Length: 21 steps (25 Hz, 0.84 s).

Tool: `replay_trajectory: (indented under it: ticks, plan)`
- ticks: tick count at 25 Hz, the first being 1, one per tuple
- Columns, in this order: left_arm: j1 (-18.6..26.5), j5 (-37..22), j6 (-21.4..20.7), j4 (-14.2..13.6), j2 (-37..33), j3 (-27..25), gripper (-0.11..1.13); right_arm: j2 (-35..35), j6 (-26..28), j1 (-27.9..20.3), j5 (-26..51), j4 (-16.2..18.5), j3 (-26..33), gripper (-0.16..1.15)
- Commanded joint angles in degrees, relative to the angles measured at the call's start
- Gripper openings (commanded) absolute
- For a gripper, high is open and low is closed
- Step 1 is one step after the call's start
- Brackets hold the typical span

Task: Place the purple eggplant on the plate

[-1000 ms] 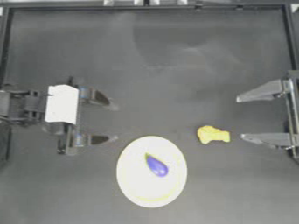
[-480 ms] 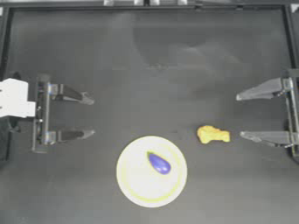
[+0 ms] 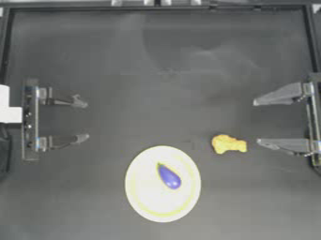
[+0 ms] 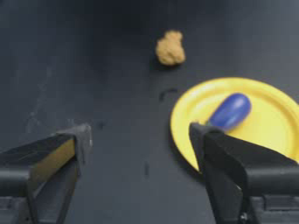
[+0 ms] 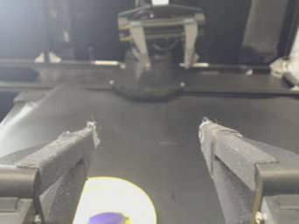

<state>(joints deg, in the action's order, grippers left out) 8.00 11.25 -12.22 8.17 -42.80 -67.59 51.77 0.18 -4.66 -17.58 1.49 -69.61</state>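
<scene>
The purple eggplant (image 3: 168,176) lies on the pale yellow plate (image 3: 141,197), a little above the plate's middle, tip toward the upper left. The left wrist view shows the eggplant (image 4: 231,111) resting on the plate (image 4: 274,127) too. My left gripper (image 3: 80,119) is drawn back at the left side of the table, open and holding nothing, well apart from the plate. At the right edge my right gripper (image 3: 257,123) is parked, open and holding nothing. Its wrist view catches the plate (image 5: 116,197) and a sliver of the eggplant (image 5: 107,218).
A yellow-orange lumpy piece (image 3: 228,144) lies on the dark table right of the plate, close to my right gripper's lower finger; it shows as the lumpy piece (image 4: 170,47) in the left wrist view. The table's raised rim (image 3: 156,6) runs along the far side.
My left gripper has pulled back leftward away from the plate, its jaws staying open. The eggplant, the plate and the right arm have not moved.
</scene>
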Motion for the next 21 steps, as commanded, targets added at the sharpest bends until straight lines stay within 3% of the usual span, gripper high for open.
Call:
replay_trajectory:
  ticks: [1,21]
  plan:
    - [0.1,1.1,0.1,0.3,-0.6,-0.3,0.98,-0.2,0.1,-0.4,-0.4,-0.3,0.4,0.99]
    - [0.1,1.4,0.1,3.3,-7.4,-5.4,0.98,0.7,0.1,-1.0,-0.4,-0.8,-0.9,0.99]
